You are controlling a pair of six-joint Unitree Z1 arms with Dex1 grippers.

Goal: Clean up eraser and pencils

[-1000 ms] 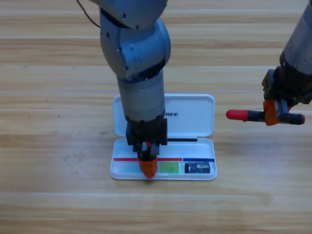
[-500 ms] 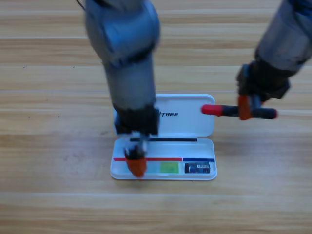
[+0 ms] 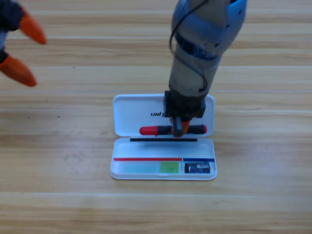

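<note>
My right gripper (image 3: 179,129) is clamped mid-barrel on the red-and-black pen (image 3: 172,130), a light, stiff, slippery stick best held centrally, level above the open white case (image 3: 163,116), while my left gripper (image 3: 22,53) waits spread, far left.

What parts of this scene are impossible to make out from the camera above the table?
- High view: the middle of the red-and-black pen is covered by the right end effector holding it.
- High view: part of the white case lid's printed lettering sits behind the right arm.
- High view: the left end effector, jaws apart, is cut off by the upper-left corner.
- High view: the eraser sleeve's print is too small to read.
- The lime-green item shows only as a patch.
</note>
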